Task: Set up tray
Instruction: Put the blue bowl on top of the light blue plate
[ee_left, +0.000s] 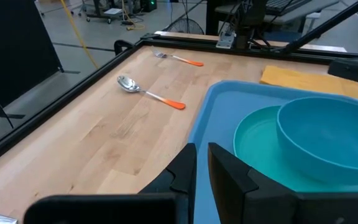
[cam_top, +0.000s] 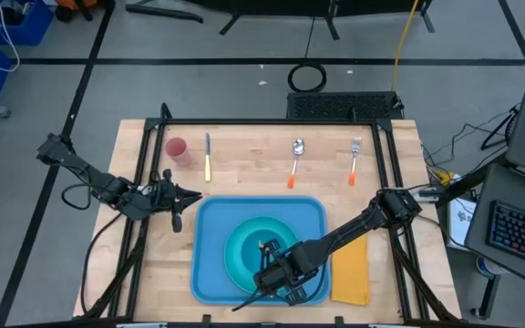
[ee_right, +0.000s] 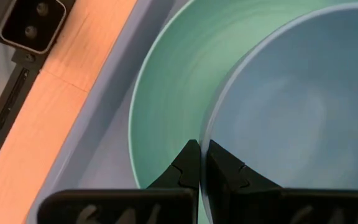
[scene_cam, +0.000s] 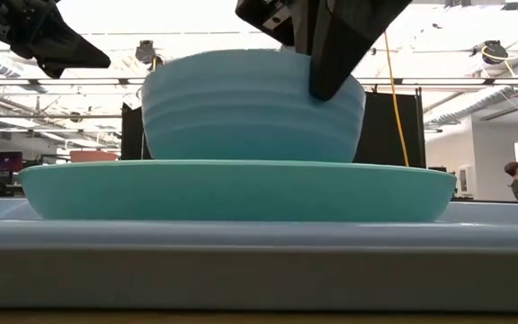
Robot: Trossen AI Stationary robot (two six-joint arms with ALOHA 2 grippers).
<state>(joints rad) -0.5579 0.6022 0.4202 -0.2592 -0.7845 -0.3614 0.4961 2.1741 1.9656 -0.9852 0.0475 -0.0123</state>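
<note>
Our right gripper (ee_right: 199, 163) pinches the bowl (ee_right: 297, 106) rim, right above the plate (ee_right: 166, 93) on the tray (cam_top: 210, 228). Left gripper (cam_top: 182, 195) waits beside, nearly closed, empty.

The table (cam_top: 262, 164) is seen from overhead; the tray (scene_cam: 259, 261) is viewed level and close. Both wrist views are angled toward the bowl (ee_left: 328, 137).

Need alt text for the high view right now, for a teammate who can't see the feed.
Overhead view: the right gripper, shut on the rim of a blue bowl, holds it on a turquoise plate in the light-blue tray. The left gripper hovers beside the tray. A pink cup, knife, spoon and fork line the far edge; a yellow napkin lies right of the tray.
</note>
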